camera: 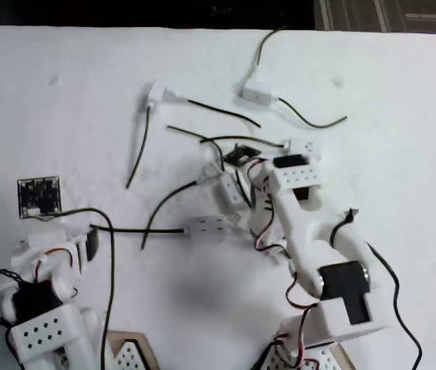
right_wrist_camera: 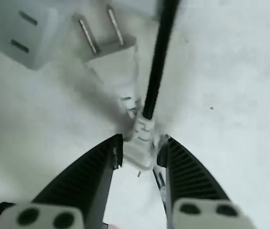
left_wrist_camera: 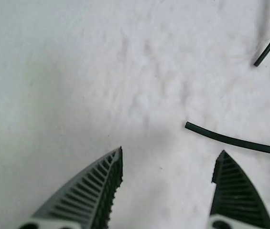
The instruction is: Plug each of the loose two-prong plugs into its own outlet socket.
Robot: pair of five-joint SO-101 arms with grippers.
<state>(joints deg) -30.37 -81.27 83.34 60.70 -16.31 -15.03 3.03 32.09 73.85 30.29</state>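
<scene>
Over the middle of the table (camera: 403, 92), the right gripper (right_wrist_camera: 142, 140) pinches a two-prong plug (right_wrist_camera: 114, 61) beside an outlet socket (right_wrist_camera: 22, 31); the left gripper (left_wrist_camera: 170, 152) hangs with jaws wide apart.

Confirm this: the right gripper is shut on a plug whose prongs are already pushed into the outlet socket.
Not quite. The right gripper is shut on the plug, but the right wrist view shows its prongs bare, beside the outlet socket, not in it.
</scene>
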